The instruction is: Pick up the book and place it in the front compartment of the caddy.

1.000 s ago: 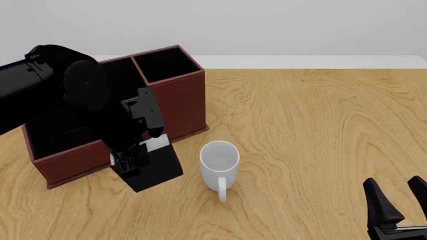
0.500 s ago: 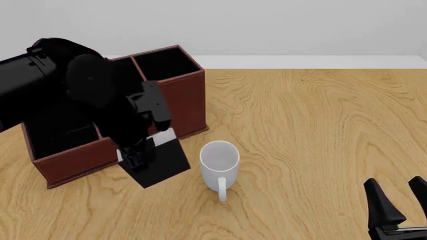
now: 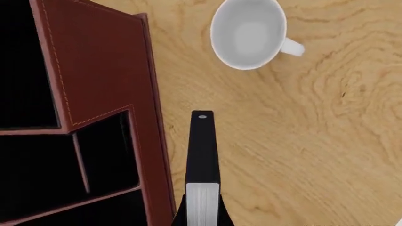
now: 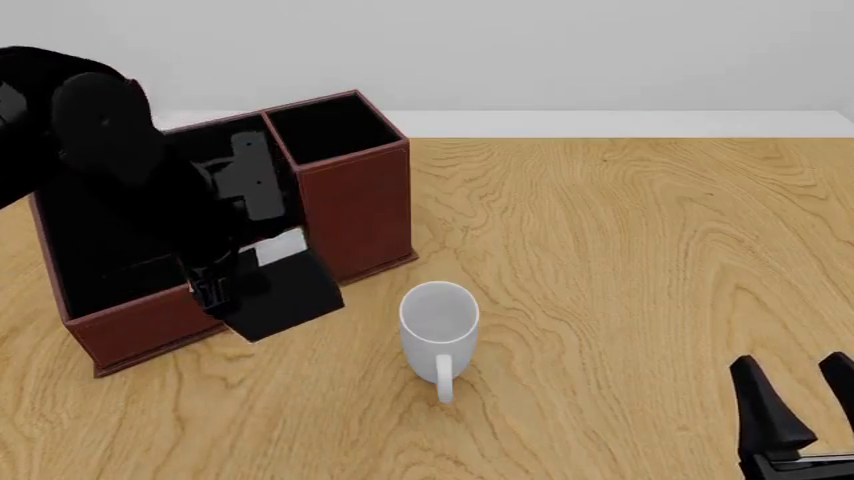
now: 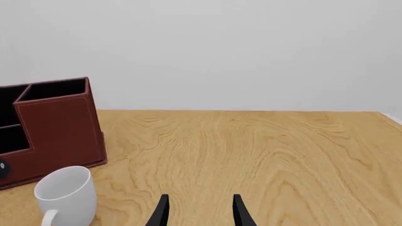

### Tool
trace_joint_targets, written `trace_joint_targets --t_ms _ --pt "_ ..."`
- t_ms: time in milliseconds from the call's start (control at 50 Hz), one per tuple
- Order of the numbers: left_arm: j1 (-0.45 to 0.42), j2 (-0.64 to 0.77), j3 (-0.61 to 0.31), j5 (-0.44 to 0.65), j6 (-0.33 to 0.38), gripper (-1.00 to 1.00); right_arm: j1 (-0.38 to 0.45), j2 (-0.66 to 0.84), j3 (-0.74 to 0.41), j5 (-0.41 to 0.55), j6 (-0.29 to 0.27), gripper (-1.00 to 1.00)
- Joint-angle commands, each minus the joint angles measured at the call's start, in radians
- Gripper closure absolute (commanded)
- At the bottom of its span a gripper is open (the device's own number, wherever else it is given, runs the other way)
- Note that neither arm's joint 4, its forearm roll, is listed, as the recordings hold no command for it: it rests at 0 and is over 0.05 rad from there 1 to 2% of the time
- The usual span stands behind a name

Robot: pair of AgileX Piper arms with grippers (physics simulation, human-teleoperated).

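The black book [image 4: 283,293] with its white page edge [image 4: 278,247] hangs tilted above the table, and my left gripper [image 4: 218,291] is shut on it. In the left wrist view the book [image 3: 202,150] shows edge-on, just outside the wall of the reddish-brown caddy [image 3: 94,66] and not over any compartment. The caddy [image 4: 350,195] stands at the back left, its low front compartment [image 4: 127,265] partly hidden by my left arm. My right gripper [image 4: 801,405] is open and holds nothing at the near right, far from the book; its fingers [image 5: 162,211] show spread apart.
A white mug [image 4: 438,320] stands upright on the wooden table just right of the book, handle toward me; it also shows as the mug [image 3: 247,32] and the mug [image 5: 65,194]. The table's back edge [image 4: 627,137] meets a pale wall.
My left arm has lifted the book and carried it left and back, from beside the mug toward the caddy's front wall. The right gripper has not moved.
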Motion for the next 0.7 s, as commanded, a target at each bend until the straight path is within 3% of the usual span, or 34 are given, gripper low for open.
trace_joint_targets --t_ms 20,240,440,580,700 --pt "0.070 -0.050 -0.019 0.000 0.104 1.00 0.002 -0.002 0.000 0.000 0.007 -1.00" --pt "0.087 -0.076 -0.078 0.000 0.136 1.00 0.005 -0.003 -0.012 -0.001 0.008 -1.00" --pt "0.175 -0.073 -0.093 0.000 0.203 1.00 0.005 -0.003 -0.017 -0.002 0.010 -1.00" --pt "0.193 -0.054 -0.131 0.000 0.201 1.00 0.002 -0.003 -0.018 -0.001 0.011 -1.00" --pt "0.242 -0.051 -0.152 0.000 0.260 1.00 0.001 -0.003 -0.016 -0.003 0.011 -1.00"
